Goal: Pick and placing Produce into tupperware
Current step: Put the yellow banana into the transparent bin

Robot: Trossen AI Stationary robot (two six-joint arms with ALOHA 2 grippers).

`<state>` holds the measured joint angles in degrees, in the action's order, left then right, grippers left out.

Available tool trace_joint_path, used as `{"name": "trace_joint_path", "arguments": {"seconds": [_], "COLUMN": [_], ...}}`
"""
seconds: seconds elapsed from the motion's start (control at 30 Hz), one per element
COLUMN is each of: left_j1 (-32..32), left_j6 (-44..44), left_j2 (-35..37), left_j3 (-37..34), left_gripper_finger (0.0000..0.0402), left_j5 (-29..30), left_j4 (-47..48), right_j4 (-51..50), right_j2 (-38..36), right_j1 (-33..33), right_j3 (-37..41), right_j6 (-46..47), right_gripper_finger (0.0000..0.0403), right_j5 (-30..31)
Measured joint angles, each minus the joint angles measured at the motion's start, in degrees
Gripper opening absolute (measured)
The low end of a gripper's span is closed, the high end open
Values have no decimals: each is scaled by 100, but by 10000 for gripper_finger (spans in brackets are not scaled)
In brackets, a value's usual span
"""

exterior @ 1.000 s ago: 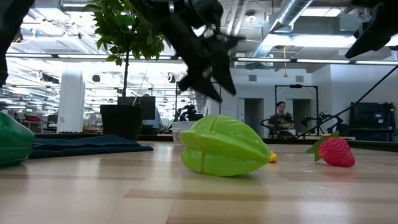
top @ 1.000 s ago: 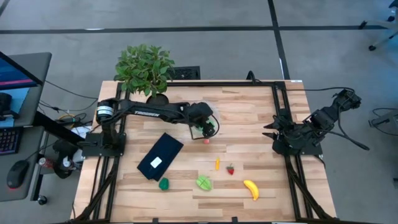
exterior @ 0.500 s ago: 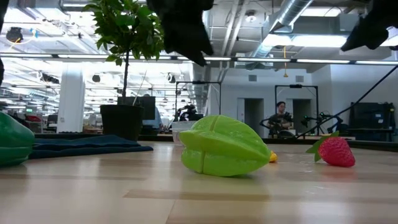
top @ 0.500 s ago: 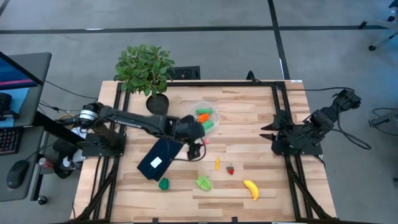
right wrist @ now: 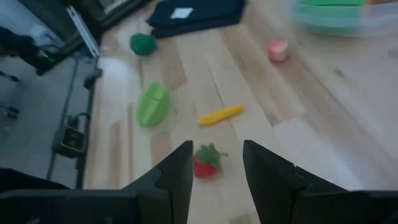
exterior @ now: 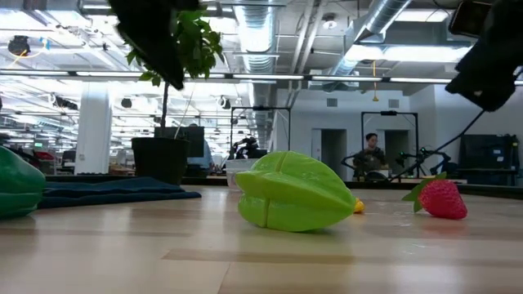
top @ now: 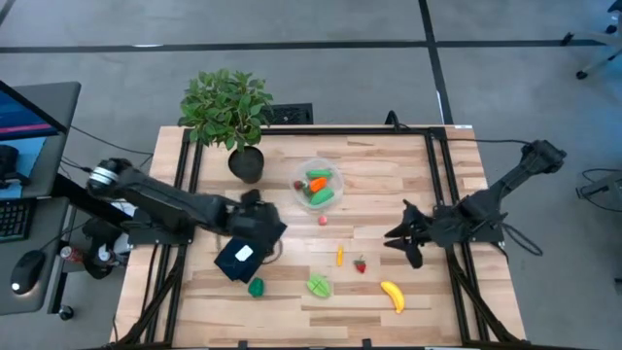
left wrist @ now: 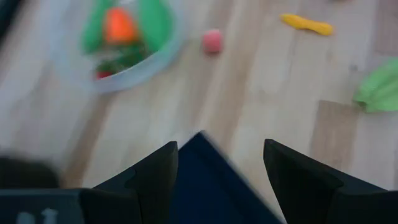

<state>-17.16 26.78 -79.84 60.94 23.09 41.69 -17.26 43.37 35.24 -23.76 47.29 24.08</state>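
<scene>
The tupperware (top: 318, 185) stands right of the plant pot and holds an orange carrot and green pieces. Loose produce lies on the wood: a pink-red piece (top: 322, 221), a small yellow piece (top: 339, 256), a strawberry (top: 361, 264), a green starfruit (top: 319, 286), a banana (top: 392, 295) and a dark green piece (top: 256, 287). My left gripper (top: 267, 228) hangs open over the dark flat rectangle (left wrist: 211, 180), holding nothing. My right gripper (top: 394, 238) is open just right of the strawberry (right wrist: 205, 163), which shows ahead between its fingers.
A leafy potted plant (top: 229, 112) stands at the far left. The dark rectangle with a white label (top: 245, 255) lies left of centre. Black frame rails run along the table's left and right sides. A person shows far off in the room (exterior: 369, 155).
My left gripper has drawn back from over the tupperware toward the table's left and near side, ending over the dark rectangle. My right gripper has swung out from its base toward the table's middle and dipped, now near the strawberry. The produce has kept still.
</scene>
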Motion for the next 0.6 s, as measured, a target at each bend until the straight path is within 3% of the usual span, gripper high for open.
{"name": "trace_joint_path", "arguments": {"seconds": [0.27, 0.47, 0.6], "left_j1": [-324, -357, -355], "left_j6": [930, 893, 631], "left_j2": [1946, 2893, 3261], "left_j3": [-1223, -1572, -1690], "left_gripper_finger": [229, 229, 229], "left_j5": [881, 1123, 1193], "left_j4": [-50, -175, -153], "right_j4": [918, 1866, 1942], "right_j2": [1241, 2180, 2773], "right_j1": [0, 61, 209], "right_j3": [79, 67, -199], "right_j6": [400, 1098, 1603], "right_gripper_finger": [134, 134, 134], "right_j5": [-78, -335, -291]}}
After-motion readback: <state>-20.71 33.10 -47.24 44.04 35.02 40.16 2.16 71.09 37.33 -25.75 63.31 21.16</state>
